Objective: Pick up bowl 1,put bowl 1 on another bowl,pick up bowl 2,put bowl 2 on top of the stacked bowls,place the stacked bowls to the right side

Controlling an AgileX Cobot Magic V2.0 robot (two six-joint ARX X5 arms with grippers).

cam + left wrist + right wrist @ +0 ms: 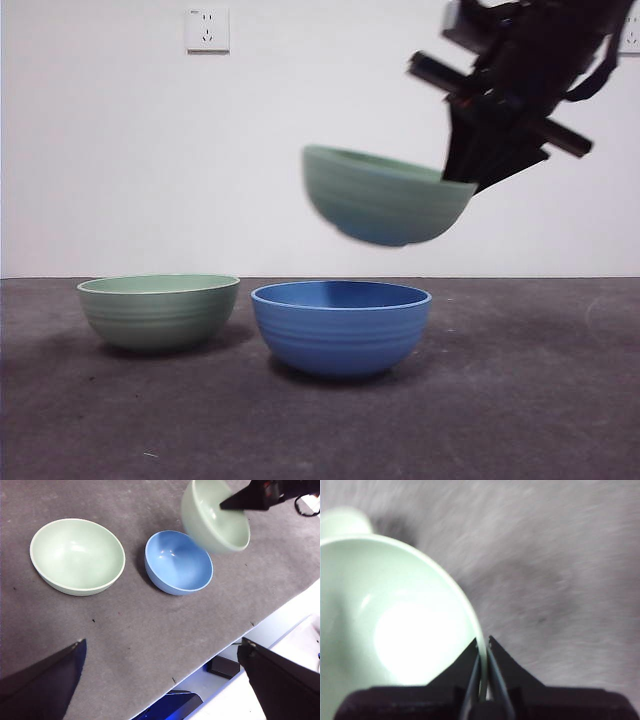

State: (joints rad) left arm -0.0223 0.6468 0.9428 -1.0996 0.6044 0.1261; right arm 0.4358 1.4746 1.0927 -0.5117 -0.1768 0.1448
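A sage-green bowl (385,195) hangs tilted in the air above the blue ribbed bowl (340,325). My right gripper (462,180) is shut on its right rim, one jaw inside and one outside, as the right wrist view shows on the bowl (395,630) at the gripper (484,647). The left wrist view has the lifted bowl (212,522) over and just past the blue bowl (179,561). A second green bowl (158,310) rests on the table left of the blue one, also seen as the green bowl (77,556). My left gripper (160,655) stands open, high above the table's near edge.
Grey mat (520,400) covers the table. Its edge (220,645) runs close to the left gripper, with floor and dark items beyond. A white wall with a socket (207,29) stands behind.
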